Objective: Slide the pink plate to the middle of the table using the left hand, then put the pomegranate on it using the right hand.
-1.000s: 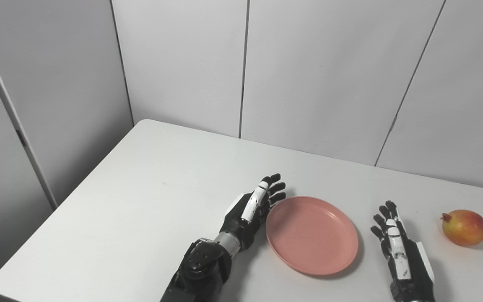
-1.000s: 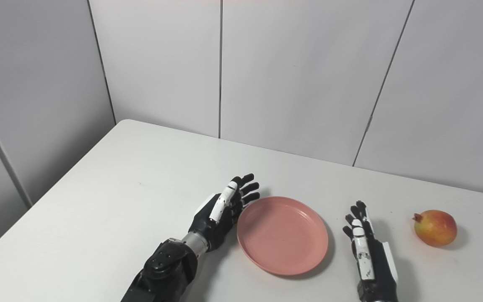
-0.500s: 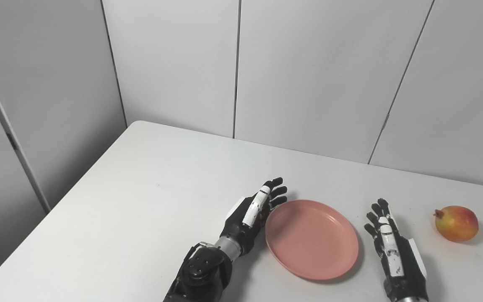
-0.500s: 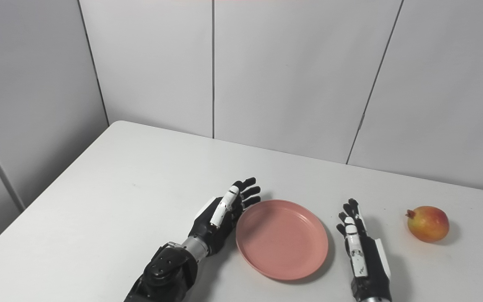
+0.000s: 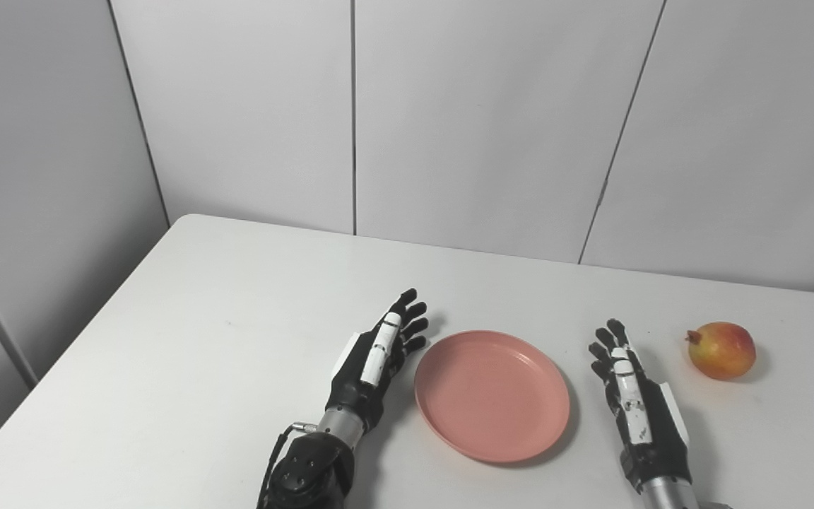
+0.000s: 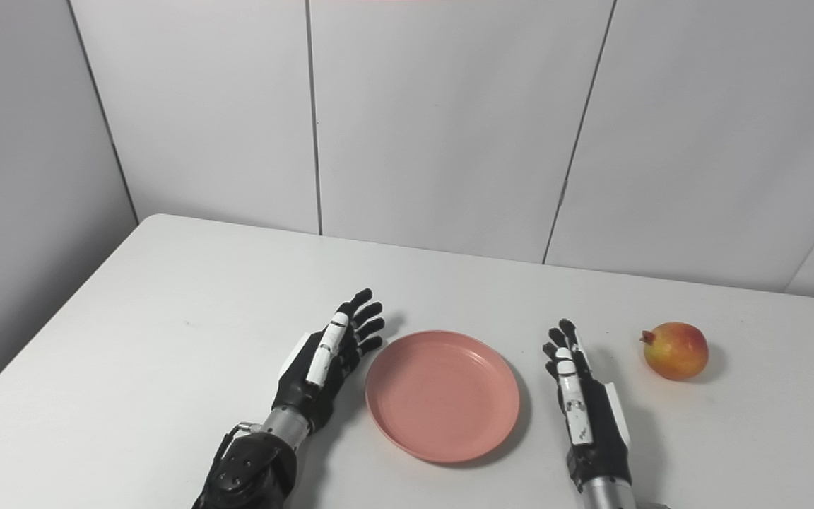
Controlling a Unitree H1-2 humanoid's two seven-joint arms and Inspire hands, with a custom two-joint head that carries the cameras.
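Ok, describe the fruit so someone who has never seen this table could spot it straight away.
Start at the white table and go to its right side, past the round pink plate and the black right hand. There lies the round red-yellow pomegranate, apart from both, the only fruit, with a small crown pointing left.

Matt pink plate (image 5: pixel 492 396) on a smooth white table (image 5: pixel 237 339); pomegranate (image 5: pixel 722 350) slightly glossy.

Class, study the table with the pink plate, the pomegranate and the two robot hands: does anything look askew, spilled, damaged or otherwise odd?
Nothing stands out. The pink plate lies flat, whole and empty on the table. The pomegranate sits intact to its right. The left hand and right hand flank the plate, both open and holding nothing.
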